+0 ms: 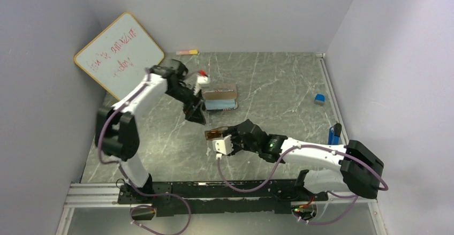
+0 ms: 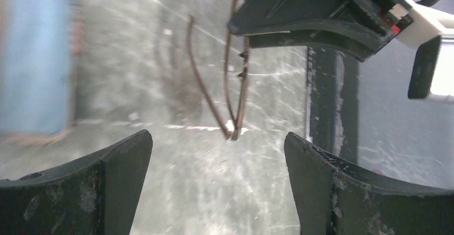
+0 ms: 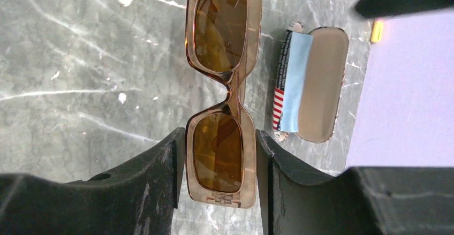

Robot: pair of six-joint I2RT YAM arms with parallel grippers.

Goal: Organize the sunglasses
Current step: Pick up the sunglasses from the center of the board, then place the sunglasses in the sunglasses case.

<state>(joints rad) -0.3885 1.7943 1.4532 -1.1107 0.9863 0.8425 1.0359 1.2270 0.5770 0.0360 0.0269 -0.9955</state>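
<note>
My right gripper (image 1: 222,135) (image 3: 220,138) is shut on the brown-framed sunglasses (image 1: 211,134) (image 3: 220,26). It grips one amber lens from both sides and holds the pair above the table. In the left wrist view the folded temples of these sunglasses (image 2: 233,85) hang from the right gripper's fingers (image 2: 321,10). My left gripper (image 1: 195,114) (image 2: 217,138) is open and empty, just left of the open case (image 1: 220,98) (image 3: 321,85). The black-framed sunglasses are not in view.
The open case holds a light blue cloth (image 3: 297,80) (image 2: 32,58). A whiteboard (image 1: 119,55) leans at the back left. A marker (image 1: 187,52) lies by the back wall. A small blue block (image 1: 319,99) and a blue object (image 1: 334,134) sit at the right.
</note>
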